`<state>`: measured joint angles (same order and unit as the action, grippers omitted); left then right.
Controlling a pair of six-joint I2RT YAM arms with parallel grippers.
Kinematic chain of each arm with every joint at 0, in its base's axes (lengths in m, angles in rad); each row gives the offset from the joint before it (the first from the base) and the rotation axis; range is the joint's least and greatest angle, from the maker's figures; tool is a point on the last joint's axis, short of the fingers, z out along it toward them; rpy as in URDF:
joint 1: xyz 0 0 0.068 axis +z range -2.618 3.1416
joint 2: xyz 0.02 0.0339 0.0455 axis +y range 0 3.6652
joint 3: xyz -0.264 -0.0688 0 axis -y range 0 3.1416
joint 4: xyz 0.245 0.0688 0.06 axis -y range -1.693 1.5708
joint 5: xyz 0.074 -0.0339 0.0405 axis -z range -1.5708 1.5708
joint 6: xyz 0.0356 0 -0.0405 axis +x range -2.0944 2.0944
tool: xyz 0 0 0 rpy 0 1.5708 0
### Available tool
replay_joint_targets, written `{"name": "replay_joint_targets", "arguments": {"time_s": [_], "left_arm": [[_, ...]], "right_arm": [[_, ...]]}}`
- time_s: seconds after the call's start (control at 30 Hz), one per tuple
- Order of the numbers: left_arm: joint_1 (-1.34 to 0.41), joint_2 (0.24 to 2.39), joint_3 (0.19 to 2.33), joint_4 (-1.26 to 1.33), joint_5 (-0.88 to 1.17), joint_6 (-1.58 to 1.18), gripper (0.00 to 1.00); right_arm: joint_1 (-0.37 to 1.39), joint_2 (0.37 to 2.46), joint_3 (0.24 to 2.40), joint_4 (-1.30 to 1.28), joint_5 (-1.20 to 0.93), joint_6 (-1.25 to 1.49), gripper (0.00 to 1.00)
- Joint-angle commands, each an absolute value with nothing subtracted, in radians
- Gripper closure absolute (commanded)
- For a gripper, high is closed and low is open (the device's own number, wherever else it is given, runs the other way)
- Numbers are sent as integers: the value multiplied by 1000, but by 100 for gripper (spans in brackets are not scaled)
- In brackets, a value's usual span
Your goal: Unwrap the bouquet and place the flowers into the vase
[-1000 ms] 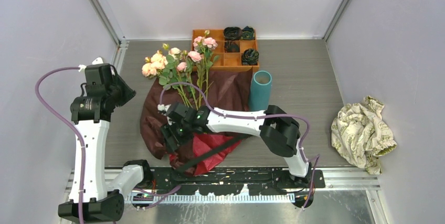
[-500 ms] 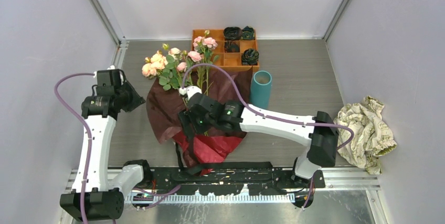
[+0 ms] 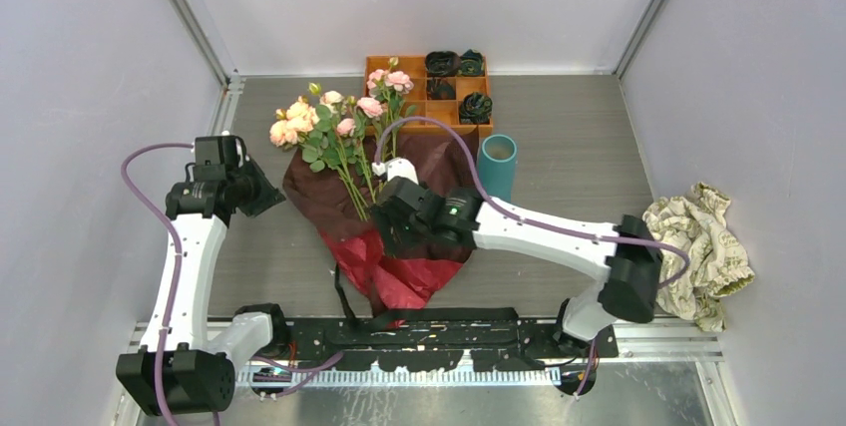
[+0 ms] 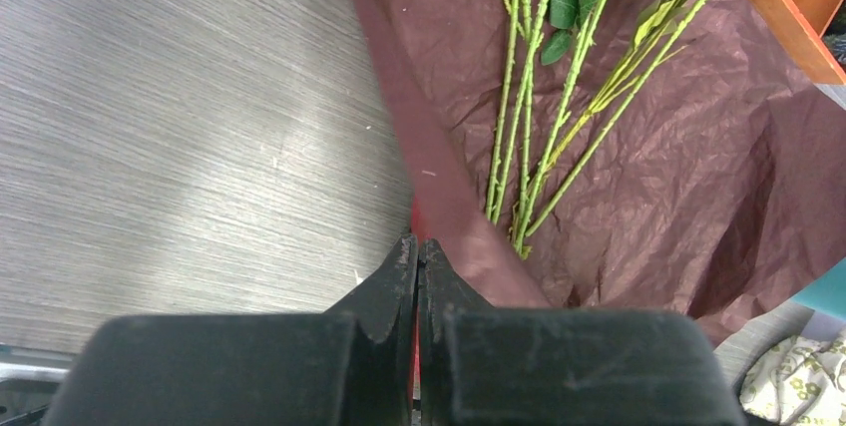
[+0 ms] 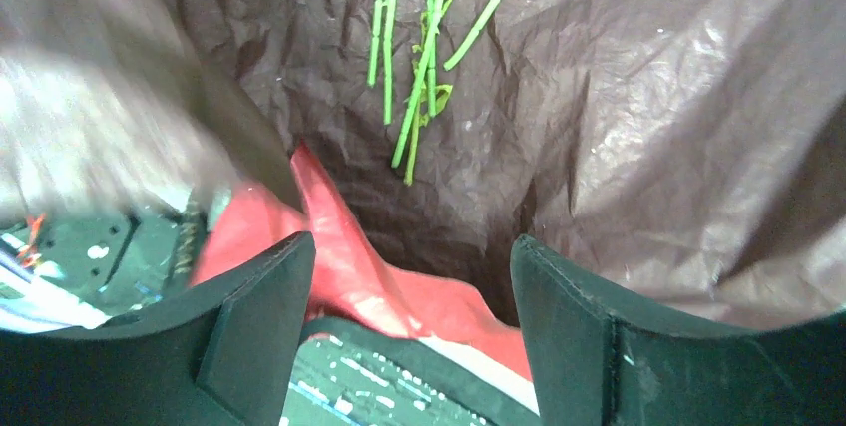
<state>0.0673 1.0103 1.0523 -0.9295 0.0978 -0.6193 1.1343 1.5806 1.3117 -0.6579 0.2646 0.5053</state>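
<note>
The flowers (image 3: 339,127) lie loose on the opened wrapping paper (image 3: 439,172) at the middle of the table, heads toward 11 o'clock and bare stems (image 4: 529,147) bunching toward 6 o'clock. The vase (image 3: 496,169) stands upright just beside the paper's edge at 3 o'clock, still empty.

The left gripper (image 4: 417,246) has its jaws pressed together at the paper's 9 o'clock edge. No fold is caught between them. The right gripper (image 5: 409,244) hangs over the paper's near part with jaws spread wide and nothing between them.

These look like light artificial roses on thin wiry stems, probably springy and slick, so a single stem could roll out of a loose pinch. The heads and leaves are soft and would crush or snag. The best hold seems to be on the bare stems near their lower ends, where several lie touching. The paper beneath is thin and crinkly, and may get pinched along with them.
</note>
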Motion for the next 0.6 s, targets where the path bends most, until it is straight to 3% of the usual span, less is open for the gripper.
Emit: {"name": "replay_joint_targets", "arguments": {"time_s": [0.0,0.13,0.23,0.37,0.57], "left_arm": [[67,994,1050,-870,104,-604,100],[67,1004,1043,-863,111,-608,100],[67,999,1048,-871,104,-609,100],[67,972,1080,-899,80,-608,100],[67,930,1150,-960,47,-596,100]], "right_arm": [[1171,1372,1391,-719,352,526,22],[1170,1298,1388,-764,409,535,22],[1157,1337,1359,-763,425,535,36],[1129,1479,1354,-716,365,527,64],[1042,1745,1460,-675,225,488,86]]}}
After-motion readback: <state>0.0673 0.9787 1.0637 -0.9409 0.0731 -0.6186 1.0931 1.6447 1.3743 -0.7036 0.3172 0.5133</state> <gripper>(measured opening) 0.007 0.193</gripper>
